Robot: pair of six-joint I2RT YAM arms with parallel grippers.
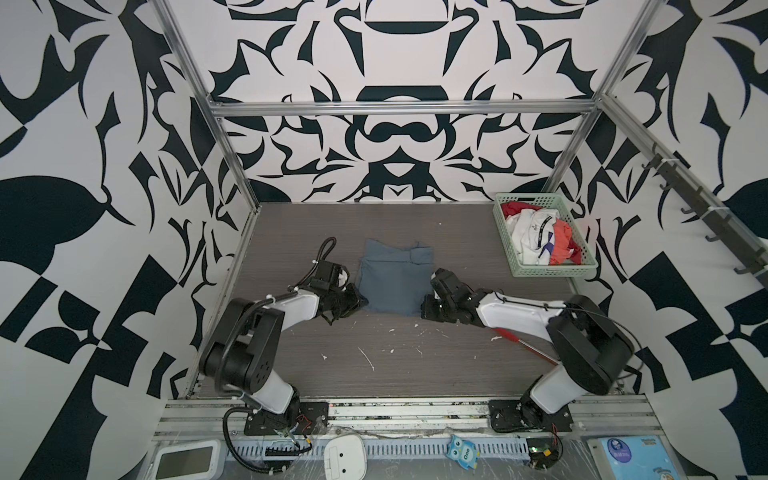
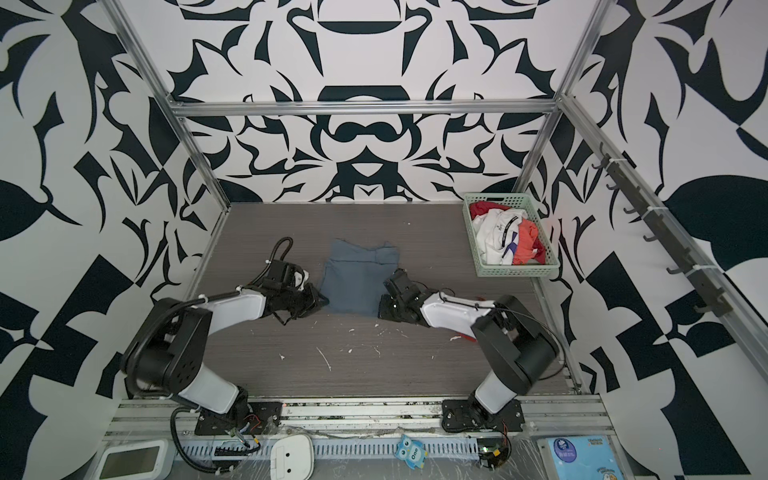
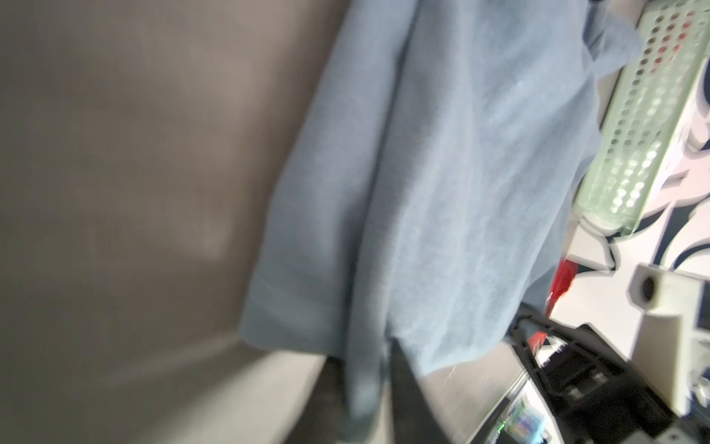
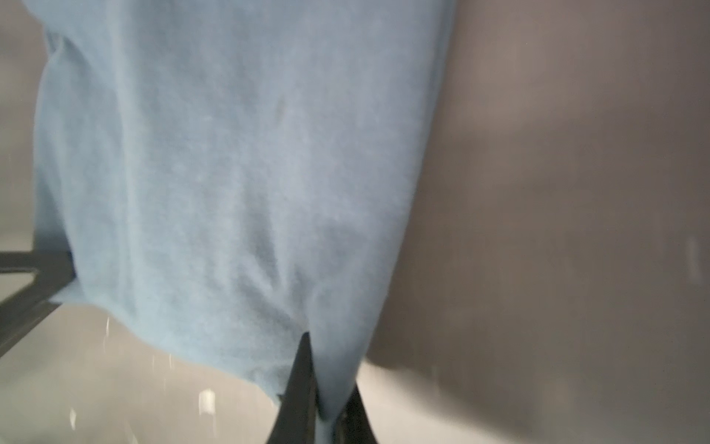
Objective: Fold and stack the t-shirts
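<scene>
The slate blue-grey t-shirt (image 1: 392,282) lies part-folded on the table (image 1: 395,365), between the two pincers, one at each of its near corners. The right pincer (image 4: 326,384) has a corner of cloth nipped between its jaws. Cloth also runs between the jaws of the left pincer (image 3: 365,384), but blur hides whether they clamp it, so I cannot tell.

The likely fault is an uneven lift: if one corner slips while the other rises, the fold will skew. The loose sleeve flap beyond the right pincer could also flop out.

Beyond the blue-grey t-shirt the table is bare. The pale green basket (image 1: 544,272), holding the white and red-orange t-shirts (image 1: 536,237), sits well apart, ahead and outward of the right pincer. A red-handled tool (image 1: 515,338) lies behind that pincer, under its arm.
</scene>
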